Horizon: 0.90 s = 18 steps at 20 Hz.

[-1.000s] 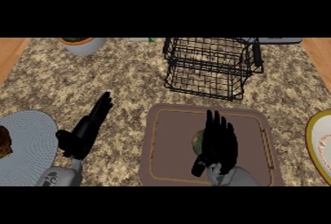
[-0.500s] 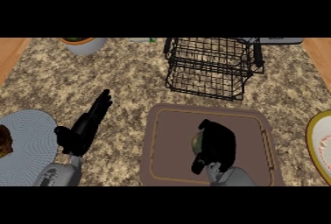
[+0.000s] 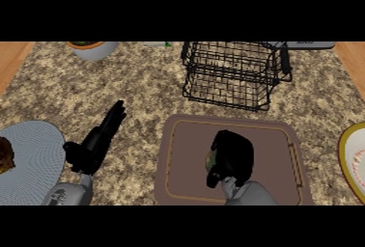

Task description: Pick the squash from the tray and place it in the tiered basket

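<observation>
At the left edge of the speckled surface [image 3: 143, 96] lies a pale round plate [image 3: 35, 164], partly cut off by the view, with a dark brown lump of food [image 3: 6, 155] at its left side; what the food is cannot be made out. Just beside the plate's right rim, the left hand [image 3: 96, 142] rests over the surface with its fingers straight and pointing up toward the far edge, holding nothing.

At the far left of the surface stands a grey bowl or pot [image 3: 92, 48] with something orange and green inside, half cropped by the top of the view.

Toward the near edge, right of centre, sits the brown tray [image 3: 185, 164], a rounded rectangle with a thin lighter line running inside its rim. The right hand [image 3: 231, 154] is over the middle of the tray, its fingers curled down around the squash [image 3: 211, 159]. Only a small greenish sliver of the squash shows at the hand's left side, so it is probably still low in the tray, though the hand hides whether it touches the tray floor.

Beyond the tray, at the far edge, stands the black wire tiered basket [image 3: 235, 72]; nothing shows through its wires.

At the right edge, a plate with a yellow rim [image 3: 345, 159] is partly in view.
</observation>
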Each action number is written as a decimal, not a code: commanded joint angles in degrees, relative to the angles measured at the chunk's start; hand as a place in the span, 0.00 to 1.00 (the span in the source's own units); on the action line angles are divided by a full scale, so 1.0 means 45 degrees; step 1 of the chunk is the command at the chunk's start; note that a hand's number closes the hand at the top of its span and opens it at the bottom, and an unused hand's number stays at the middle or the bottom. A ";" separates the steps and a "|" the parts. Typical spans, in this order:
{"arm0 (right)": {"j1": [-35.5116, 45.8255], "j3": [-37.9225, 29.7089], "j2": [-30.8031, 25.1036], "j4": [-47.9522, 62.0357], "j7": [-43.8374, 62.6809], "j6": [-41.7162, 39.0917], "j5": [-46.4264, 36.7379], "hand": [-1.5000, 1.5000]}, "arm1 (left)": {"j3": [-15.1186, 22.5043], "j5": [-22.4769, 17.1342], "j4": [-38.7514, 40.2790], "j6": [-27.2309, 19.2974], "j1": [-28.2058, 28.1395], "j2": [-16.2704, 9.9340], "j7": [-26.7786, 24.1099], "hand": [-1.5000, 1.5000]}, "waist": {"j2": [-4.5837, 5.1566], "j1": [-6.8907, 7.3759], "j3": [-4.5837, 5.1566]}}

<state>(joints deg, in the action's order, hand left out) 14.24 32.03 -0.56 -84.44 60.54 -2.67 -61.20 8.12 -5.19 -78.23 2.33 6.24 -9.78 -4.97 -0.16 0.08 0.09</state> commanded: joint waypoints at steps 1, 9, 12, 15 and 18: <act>0.0492 -0.0491 0.0119 -0.0092 0.0761 -0.0089 -0.0390 1.00 | -0.0444 -0.0015 -0.0101 0.0270 0.0274 -0.0163 0.0350 0.50 | 0.0029 -0.0003 -0.0020; -0.1645 -0.5111 -0.7491 -0.1115 -0.7145 -0.0651 0.3629 1.00 | -0.0618 -0.0136 -0.0040 0.0165 0.0125 -0.0281 0.0015 0.50 | 0.0061 -0.0543 -0.0079; -0.1249 -0.7464 -0.8039 -0.1126 -0.9215 -0.0418 0.6094 1.00 | -0.0284 0.0339 0.0272 -0.0217 -0.0227 0.0075 -0.0418 0.50 | 0.0024 -0.0589 -0.0069; -0.0855 -0.8957 -0.7718 -0.0498 -1.0844 -0.0928 0.8594 1.00 | -0.0606 -0.0118 -0.0085 0.0194 -0.0018 -0.0275 0.0021 0.50 | 0.0004 -0.0346 -0.0079; -0.0164 -0.9956 -0.7985 -0.0868 -1.1662 -0.1146 0.9530 1.00 | 0.0010 0.0453 0.0277 -0.0159 -0.0415 0.0350 -0.0513 0.50 | 0.0005 -0.0207 -0.0035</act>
<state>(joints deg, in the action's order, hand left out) 11.00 -5.60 -34.53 -87.91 14.80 -6.30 -26.70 6.92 -4.38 -77.68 2.42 5.01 -9.57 -6.49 -0.08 -1.24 -0.15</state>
